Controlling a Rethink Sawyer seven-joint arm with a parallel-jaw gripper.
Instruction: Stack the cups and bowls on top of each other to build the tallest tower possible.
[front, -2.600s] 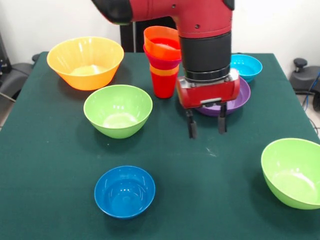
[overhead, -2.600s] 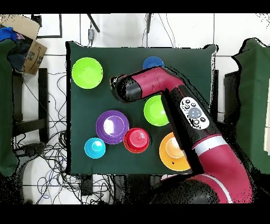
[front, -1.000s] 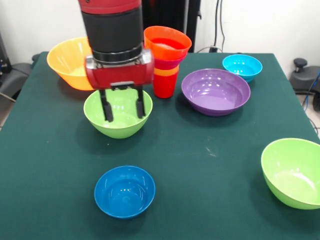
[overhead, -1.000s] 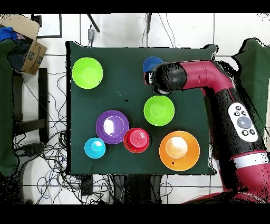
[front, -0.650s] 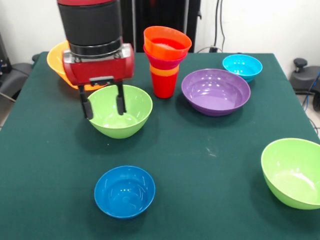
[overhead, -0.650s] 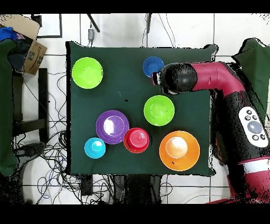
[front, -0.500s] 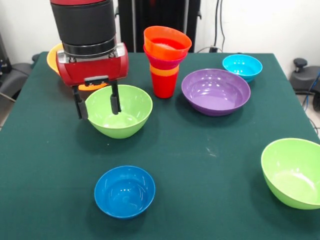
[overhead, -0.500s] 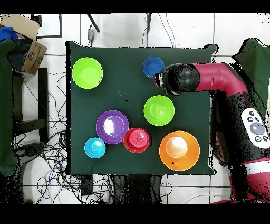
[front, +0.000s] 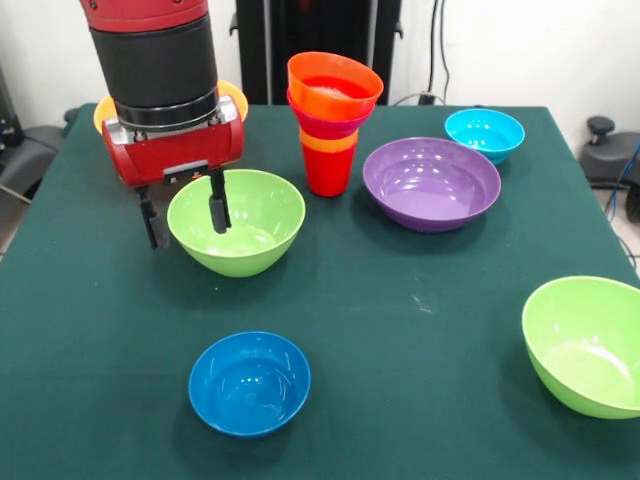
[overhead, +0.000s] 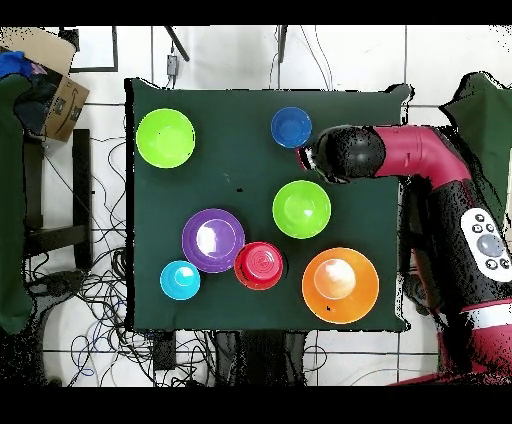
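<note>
My gripper (front: 183, 214) is open. It hangs at the left rim of a lime green bowl (front: 245, 225), both fingers in the air outside the bowl. In the overhead view the wrist (overhead: 340, 155) covers the fingers, beside this bowl (overhead: 301, 209). The tower (front: 330, 120) stands behind: a red cup (front: 328, 172) at the base, then orange, pink and orange pieces; it also shows from above (overhead: 259, 265). The yellow-orange bowl (front: 103, 113) is mostly hidden behind my gripper. Purple bowl (front: 431, 183), light blue bowl (front: 484, 134), dark blue bowl (front: 249, 382) and a second lime green bowl (front: 585, 345) stand apart.
All stands on a dark green table (front: 420, 310). From above, the yellow-orange bowl (overhead: 340, 285) sits near the robot's edge and the second green bowl (overhead: 165, 138) at the far left corner. A cardboard box (overhead: 55, 90) and cables lie off the table.
My gripper has moved from in front of the purple bowl, across the tower's front, to the left rim of the lime green bowl. It stays open. No bowl or cup has moved.
</note>
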